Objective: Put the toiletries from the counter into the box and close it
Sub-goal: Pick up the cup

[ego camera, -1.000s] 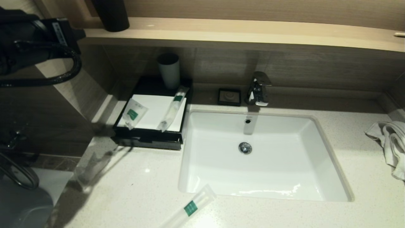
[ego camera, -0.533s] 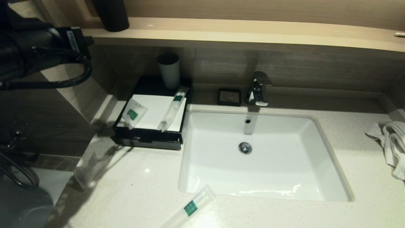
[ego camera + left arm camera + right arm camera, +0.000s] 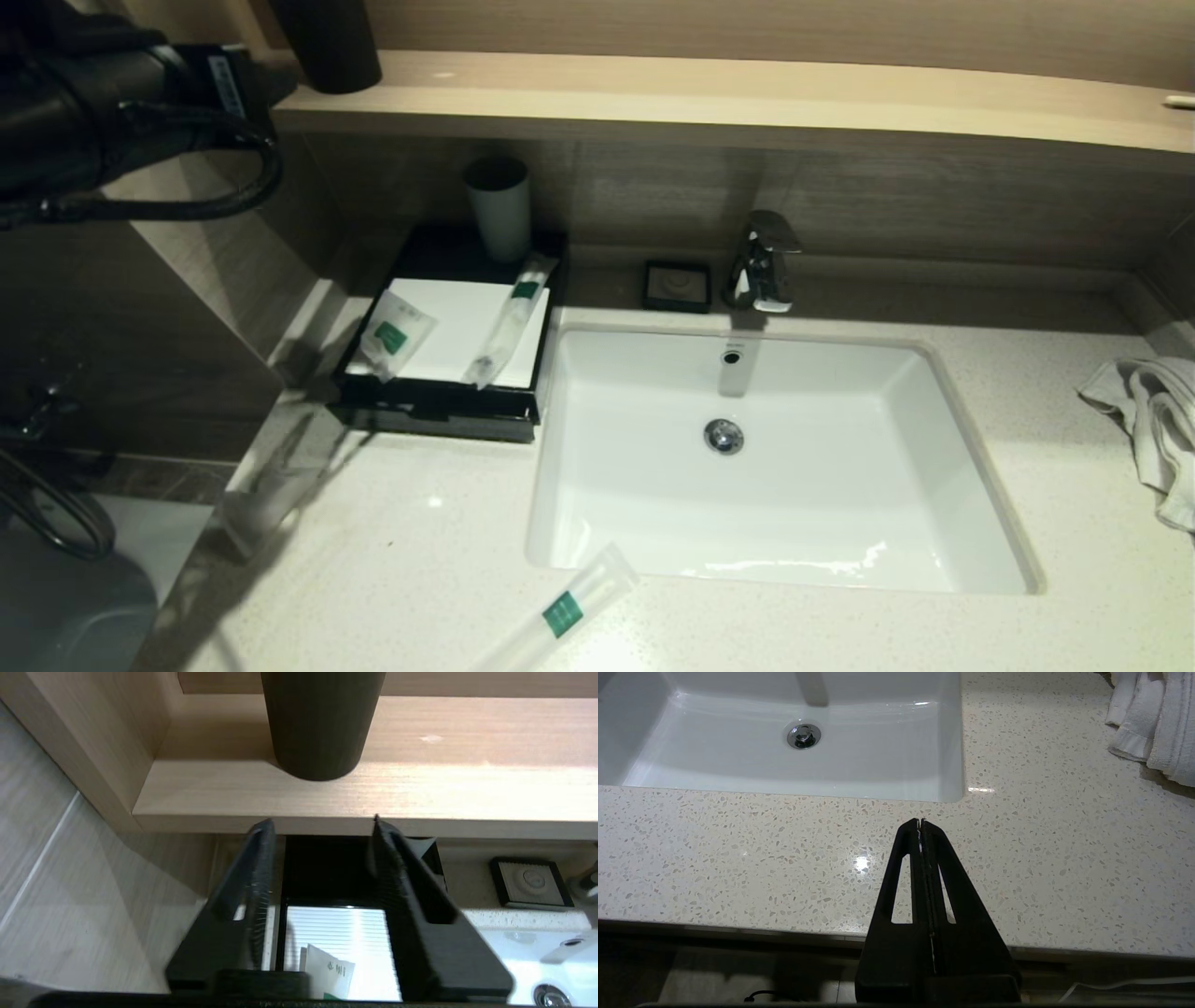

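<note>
Jaws of the left gripper point(image 3: 320, 828) stand apart, holding nothing, high above the box point(image 3: 327, 868); a short packet point(image 3: 329, 973) lies on its white panel, its printing too small to read. Head view: another green-labelled long packet point(image 3: 560, 609) waits on the desk point(image 3: 392, 560), probably next to collect. Right wrist view: the right gripper point(image 3: 920, 822) hangs parked, jaws pressed together, empty, over the desk's front edge.

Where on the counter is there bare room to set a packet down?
Bare: the counter between the black box and the front edge, and the strip between basin and towel. Crowded: the box's white panel, bearing a short packet, a long packet.
</note>
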Robot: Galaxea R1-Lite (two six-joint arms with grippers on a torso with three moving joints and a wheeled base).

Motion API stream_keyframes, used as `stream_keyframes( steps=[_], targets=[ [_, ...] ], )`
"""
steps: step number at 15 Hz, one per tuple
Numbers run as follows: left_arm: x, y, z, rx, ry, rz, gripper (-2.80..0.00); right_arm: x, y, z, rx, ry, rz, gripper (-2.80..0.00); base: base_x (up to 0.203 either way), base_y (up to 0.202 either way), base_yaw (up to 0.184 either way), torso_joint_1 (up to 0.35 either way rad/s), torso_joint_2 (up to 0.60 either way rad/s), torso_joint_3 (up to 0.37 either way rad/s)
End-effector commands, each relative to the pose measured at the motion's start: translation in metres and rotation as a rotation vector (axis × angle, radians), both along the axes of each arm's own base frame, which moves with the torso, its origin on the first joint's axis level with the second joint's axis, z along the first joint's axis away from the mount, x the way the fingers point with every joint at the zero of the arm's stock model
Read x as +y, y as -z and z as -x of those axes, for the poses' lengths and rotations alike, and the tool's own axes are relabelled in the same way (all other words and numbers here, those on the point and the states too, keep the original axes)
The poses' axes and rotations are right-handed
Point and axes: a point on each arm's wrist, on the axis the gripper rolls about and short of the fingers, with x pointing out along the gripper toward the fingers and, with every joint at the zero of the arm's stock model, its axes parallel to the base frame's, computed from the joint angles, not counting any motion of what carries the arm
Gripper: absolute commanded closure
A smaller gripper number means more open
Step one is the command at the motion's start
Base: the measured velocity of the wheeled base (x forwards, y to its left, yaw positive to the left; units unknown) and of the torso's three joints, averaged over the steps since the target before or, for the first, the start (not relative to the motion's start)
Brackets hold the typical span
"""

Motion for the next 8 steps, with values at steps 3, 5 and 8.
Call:
stream_keyframes(
  steps=[3,5,8],
  targets=[
    [-0.005,0.005,-0.018,0.019,0.0,-0.005,-2.8,0.0,0.0,0.0,0.0,-0.001,0.0,0.0,0.0,0.0,0.0,0.0,0.0,0.0],
    [-0.006,0.008,-0.025,0.011,-0.001,-0.006,-2.8,0.0,0.0,0.0,0.0,-0.001,0.0,0.0,0.0,0.0,0.0,0.0,0.0,0.0],
    [-0.009,0.006,-0.035,-0.023,-0.009,0.003,-2.8,0.0,0.0,0.0,0.0,-0.001,0.0,0.0,0.0,0.0,0.0,0.0,0.0,0.0]
  ],
)
